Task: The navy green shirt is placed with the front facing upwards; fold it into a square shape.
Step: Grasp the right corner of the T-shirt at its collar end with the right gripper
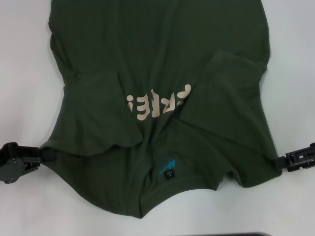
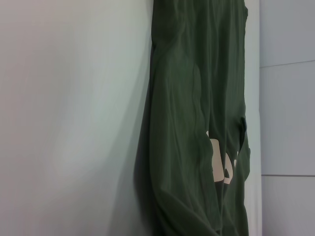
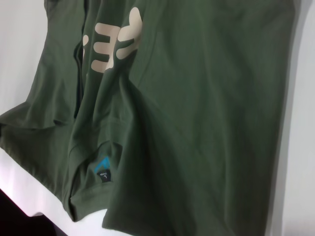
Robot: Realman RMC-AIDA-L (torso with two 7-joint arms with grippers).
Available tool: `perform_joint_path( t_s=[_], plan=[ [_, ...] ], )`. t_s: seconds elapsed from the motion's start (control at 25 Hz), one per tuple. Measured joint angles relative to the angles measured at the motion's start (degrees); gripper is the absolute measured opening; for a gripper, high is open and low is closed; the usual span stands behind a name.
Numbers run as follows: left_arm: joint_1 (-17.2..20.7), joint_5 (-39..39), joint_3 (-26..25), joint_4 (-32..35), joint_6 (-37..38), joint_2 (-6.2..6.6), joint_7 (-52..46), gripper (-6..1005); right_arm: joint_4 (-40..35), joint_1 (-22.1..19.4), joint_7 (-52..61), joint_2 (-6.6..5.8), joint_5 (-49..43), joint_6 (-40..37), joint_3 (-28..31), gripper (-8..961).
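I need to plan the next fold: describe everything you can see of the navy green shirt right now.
The navy green shirt is dark olive, soft cotton-looking cloth, lying front up on the white table, collar toward the robot. Both short sleeves are folded inward, partly covering the beige chest lettering. A small blue neck label shows. The left gripper and right gripper meet its shoulder edges.

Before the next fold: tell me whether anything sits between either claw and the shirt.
Nothing visible does. The left claw meets the navy green shirt at its left edge, the right claw at its right edge; only bare white table surrounds them.
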Motion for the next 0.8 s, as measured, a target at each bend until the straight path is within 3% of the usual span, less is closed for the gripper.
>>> perform_joint_path(
  t_s=[0.8],
  plan=[
    [-0.04,0.00,0.00,0.00,-0.23,0.09,0.00,30,0.70,0.29,0.53,0.22,0.01,0.81,-0.70,777]
  ],
)
